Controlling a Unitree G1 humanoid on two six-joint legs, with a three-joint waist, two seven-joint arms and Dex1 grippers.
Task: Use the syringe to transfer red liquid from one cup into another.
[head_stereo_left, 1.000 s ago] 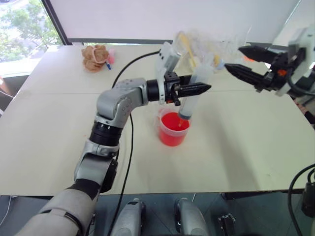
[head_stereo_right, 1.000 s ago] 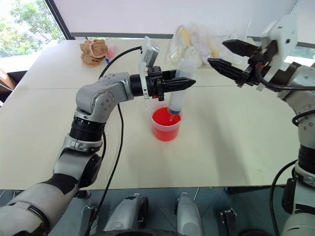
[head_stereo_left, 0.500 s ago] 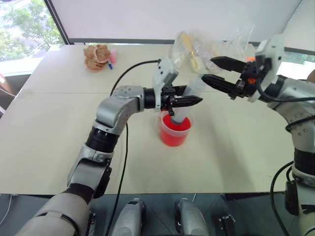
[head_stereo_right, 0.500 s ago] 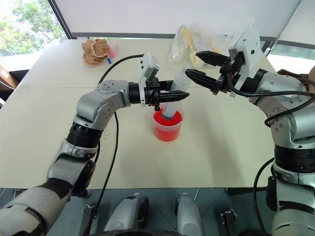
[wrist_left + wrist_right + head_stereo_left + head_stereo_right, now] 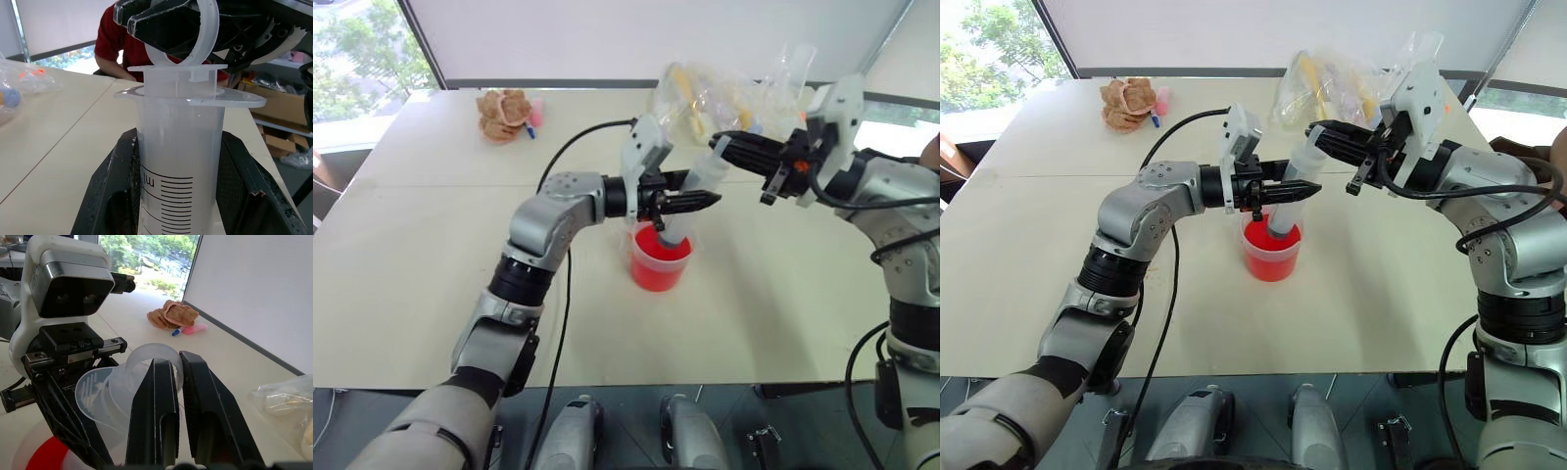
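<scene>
Left wrist view gives you "ml" and scale lines on the syringe (image 5: 178, 161), clamped in your left gripper (image 5: 690, 203) above the red cup (image 5: 658, 257). Your right gripper (image 5: 1324, 140) pinches its plunger ring (image 5: 151, 363).

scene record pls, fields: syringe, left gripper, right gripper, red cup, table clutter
syringe: clear syringe tilted, nozzle end down inside the cup, plunger ring at the top
left gripper: left gripper shut on the syringe barrel, pointing sideways across the table
right gripper: right gripper shut on the plunger ring
red cup: red cup upright on the table, red liquid inside
table clutter: clear plastic bags at the far edge; brown crumpled item with a pink object beside it at the far left
</scene>
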